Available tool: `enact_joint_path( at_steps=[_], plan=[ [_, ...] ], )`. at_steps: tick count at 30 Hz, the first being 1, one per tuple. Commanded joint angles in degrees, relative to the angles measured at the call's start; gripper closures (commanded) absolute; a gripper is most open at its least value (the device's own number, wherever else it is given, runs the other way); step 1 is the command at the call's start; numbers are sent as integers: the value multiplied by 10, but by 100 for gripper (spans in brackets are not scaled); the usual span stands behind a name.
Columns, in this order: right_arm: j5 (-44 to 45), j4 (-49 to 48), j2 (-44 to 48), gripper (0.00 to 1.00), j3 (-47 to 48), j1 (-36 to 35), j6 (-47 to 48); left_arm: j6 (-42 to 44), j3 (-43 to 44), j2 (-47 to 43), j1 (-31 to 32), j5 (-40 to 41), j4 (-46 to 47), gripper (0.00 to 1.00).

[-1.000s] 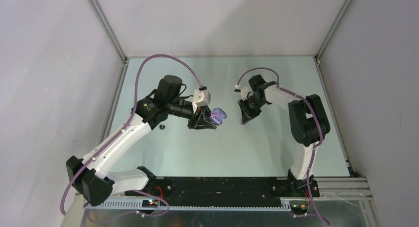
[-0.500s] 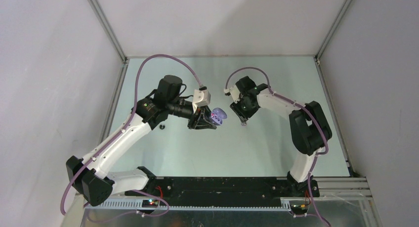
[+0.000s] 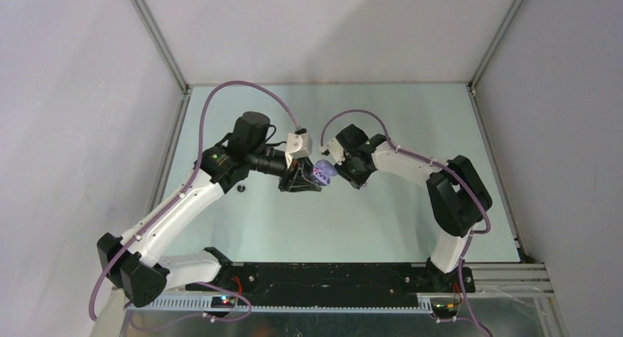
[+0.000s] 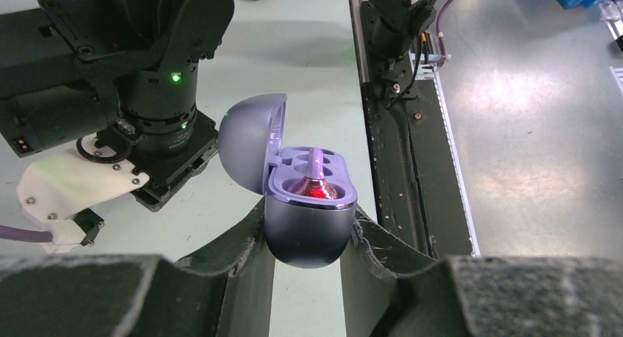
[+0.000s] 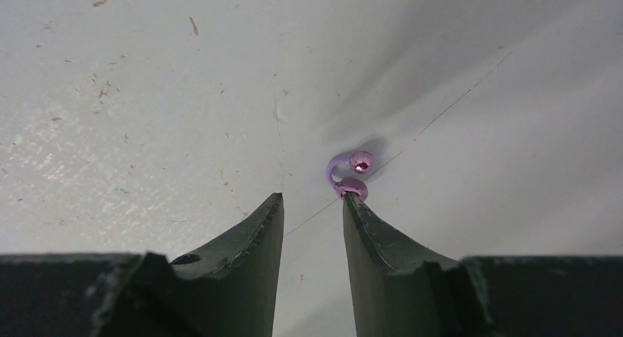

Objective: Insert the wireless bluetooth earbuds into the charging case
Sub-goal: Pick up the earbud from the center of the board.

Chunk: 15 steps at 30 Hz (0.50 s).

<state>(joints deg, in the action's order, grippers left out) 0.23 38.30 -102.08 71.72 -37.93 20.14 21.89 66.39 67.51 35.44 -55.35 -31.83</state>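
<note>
Your left gripper (image 4: 307, 218) pinches the open charging case (image 4: 303, 241), one earbud (image 4: 314, 177) seated in it; your right gripper (image 5: 312, 205) stands spread and empty beside the case; a purple earbud (image 5: 347, 174) lies on the table (image 5: 147, 95) just off one fingertip (image 5: 354, 208); centre the jaws over it before closing.

Open purple charging case (image 4: 305, 219), one purple earbud (image 4: 314, 177) inside; second earbud (image 5: 349, 174) loose outside.

Glossy purple charging case (image 4: 305, 230), shiny pinkish-purple earbud (image 5: 351, 185).
</note>
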Motion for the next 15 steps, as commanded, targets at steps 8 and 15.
enact_joint_path(
  at_steps=[8, 15],
  plan=[
    [17, 0, -24, 60, -14, -9, 9, 0, -5, -24, -3, 2, 13, 91],
    [30, -8, -30, 60, -17, -10, 14, -1, -7, -25, -3, 2, 14, 91]
  ],
)
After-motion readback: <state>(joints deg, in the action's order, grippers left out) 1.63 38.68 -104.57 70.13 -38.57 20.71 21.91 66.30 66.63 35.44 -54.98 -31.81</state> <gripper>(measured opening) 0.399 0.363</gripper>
